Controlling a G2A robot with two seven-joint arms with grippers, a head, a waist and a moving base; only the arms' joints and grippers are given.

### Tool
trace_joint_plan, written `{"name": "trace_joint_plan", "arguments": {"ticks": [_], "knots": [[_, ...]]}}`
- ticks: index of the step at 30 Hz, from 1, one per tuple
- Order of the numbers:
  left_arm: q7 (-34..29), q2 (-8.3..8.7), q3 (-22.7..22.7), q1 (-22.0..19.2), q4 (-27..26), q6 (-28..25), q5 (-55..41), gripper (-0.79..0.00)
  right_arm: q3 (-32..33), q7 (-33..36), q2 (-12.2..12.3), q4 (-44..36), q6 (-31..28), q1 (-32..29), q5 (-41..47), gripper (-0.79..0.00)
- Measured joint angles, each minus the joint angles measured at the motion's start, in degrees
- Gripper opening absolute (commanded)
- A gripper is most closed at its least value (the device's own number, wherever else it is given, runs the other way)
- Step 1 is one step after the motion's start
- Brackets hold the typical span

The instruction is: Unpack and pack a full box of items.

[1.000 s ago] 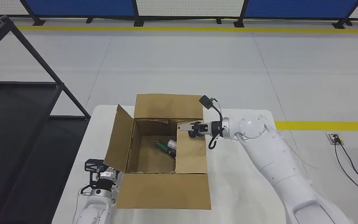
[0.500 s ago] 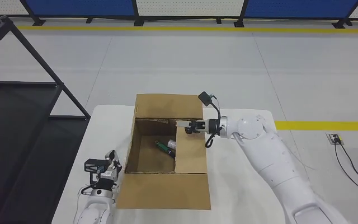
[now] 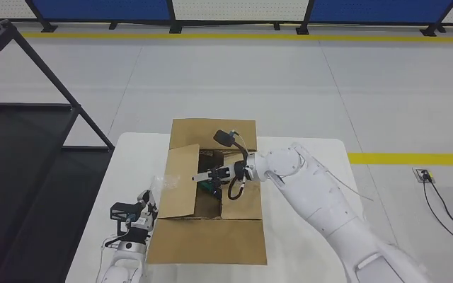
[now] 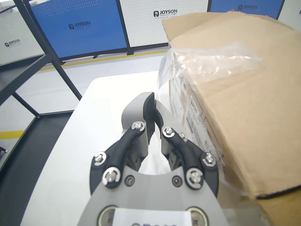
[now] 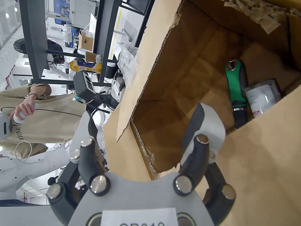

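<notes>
Brown corrugated cardboard box (image 3: 209, 240) at the middle of the white table (image 3: 304, 233), top open. Carries printed labels on the wall facing the left arm, and ragged, torn paper along the inner edges. Holds a green-handled tool (image 5: 235, 88) lying on the bottom, just beside a white container (image 5: 259, 99) in clear wrap. Left flap (image 3: 180, 180) tilted in over the opening, right flap (image 3: 244, 201) folded in too, near flap laid outward. Right gripper (image 5: 145, 118) spread wide at the left flap's edge, one finger outside, one over the box interior, gripping nothing. Left gripper (image 4: 154, 104) low beside the box's left wall, pinched closed on clear plastic film (image 4: 207, 64) that drapes up against the box.
</notes>
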Motion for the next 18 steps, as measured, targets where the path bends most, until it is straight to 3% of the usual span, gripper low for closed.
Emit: {"name": "trace_joint_plan", "arguments": {"ticks": [3,5,9,13,18], "knots": [[0.1,-0.05,0.0,0.0,0.0,-0.1,-0.1,-0.785,-1.2,-0.3,-1.3,2.3,0.4,1.0,1.4,-0.302],[0.1,-0.09,0.0,0.1,0.0,-0.3,-0.1,-0.785,-2.0,-0.7,-2.2,3.8,0.5,1.6,2.2,-0.413],[0.0,-0.15,-0.1,0.0,0.1,-0.5,-0.1,-0.785,-3.0,-1.2,-3.7,6.6,0.1,2.6,3.6,-0.551],[0.1,-0.19,-0.3,-0.1,0.3,-0.7,-0.1,-0.785,-3.7,-1.0,-5.0,9.4,-1.0,3.6,4.6,-0.785],[0.3,-0.22,-0.9,-0.2,0.8,-0.6,-0.5,-0.785,-4.0,-1.1,-6.1,12.0,-1.9,4.6,5.4,-0.785]]}}
